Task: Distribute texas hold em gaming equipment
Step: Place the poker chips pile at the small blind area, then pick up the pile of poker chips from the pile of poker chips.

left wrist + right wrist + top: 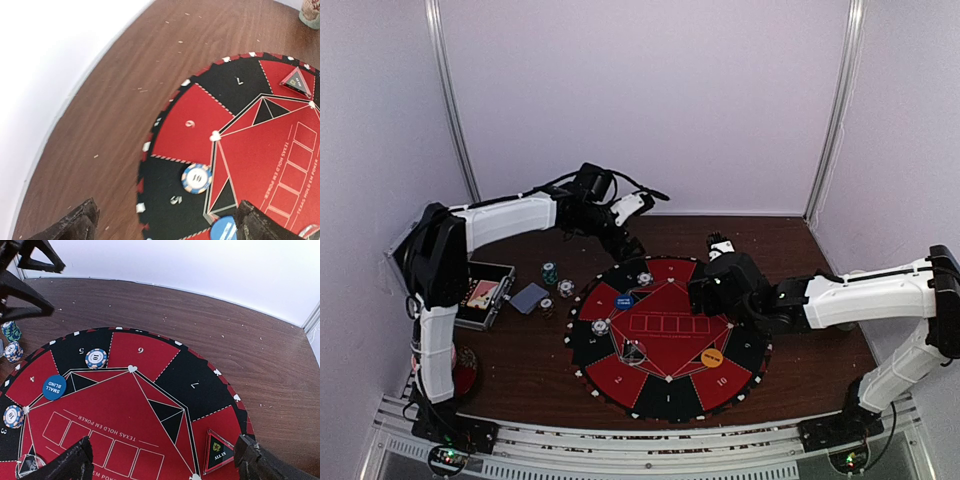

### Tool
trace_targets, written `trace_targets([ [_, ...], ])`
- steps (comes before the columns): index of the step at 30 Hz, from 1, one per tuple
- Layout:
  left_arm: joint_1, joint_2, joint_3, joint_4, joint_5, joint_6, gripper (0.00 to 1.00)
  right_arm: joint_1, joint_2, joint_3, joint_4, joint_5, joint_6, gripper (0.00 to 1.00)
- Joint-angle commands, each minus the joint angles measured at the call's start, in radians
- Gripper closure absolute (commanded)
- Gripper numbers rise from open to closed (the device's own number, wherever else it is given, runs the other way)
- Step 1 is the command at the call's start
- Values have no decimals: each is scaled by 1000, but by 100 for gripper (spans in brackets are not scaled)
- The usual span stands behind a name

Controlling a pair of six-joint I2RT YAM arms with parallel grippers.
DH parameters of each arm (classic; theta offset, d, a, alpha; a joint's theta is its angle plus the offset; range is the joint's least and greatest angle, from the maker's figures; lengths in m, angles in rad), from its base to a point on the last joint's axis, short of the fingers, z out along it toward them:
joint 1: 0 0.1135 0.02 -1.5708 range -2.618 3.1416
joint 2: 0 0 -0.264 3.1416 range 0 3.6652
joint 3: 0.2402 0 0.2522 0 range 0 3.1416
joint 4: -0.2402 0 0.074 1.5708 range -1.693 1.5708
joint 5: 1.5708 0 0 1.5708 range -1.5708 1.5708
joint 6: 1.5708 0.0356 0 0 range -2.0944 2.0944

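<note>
A blue-and-white poker chip (196, 178) marked 10 lies flat on black segment 5 of the round mat (200, 115). My left gripper (165, 222) hangs open just above it, touching nothing. The same chip (96, 358) shows in the right wrist view, with the blue button disc (54, 387) and another chip (13, 416) beside it. The orange button disc (712, 356) lies on the mat's near right. My right gripper (164, 460) stands open and empty over the mat's centre (125, 410). More chips (549, 272) and grey-blue cards (529, 297) lie left of the mat.
A triangular ALL IN marker (217, 451) sits on the mat by my right fingertip. An open case (485, 293) stands at the far left, and a red patterned disc (465, 372) lies near the left arm's base. White walls close the back and sides.
</note>
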Motion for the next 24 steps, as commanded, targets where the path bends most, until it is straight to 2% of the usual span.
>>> trace_targets([
  [1,76,-101,-96,16,19,20,2,-5,-15,-5,6,14,8,1],
  [8,156,-210,-279,0,73,79,2,-5,-3,-4,9,15,7,1],
  [14,175,-280,-458,43,85,131,4,-5,16,2,10,11,8,1],
  [24,184,-254,-562,138,13,131,14,-5,27,5,10,13,8,1],
])
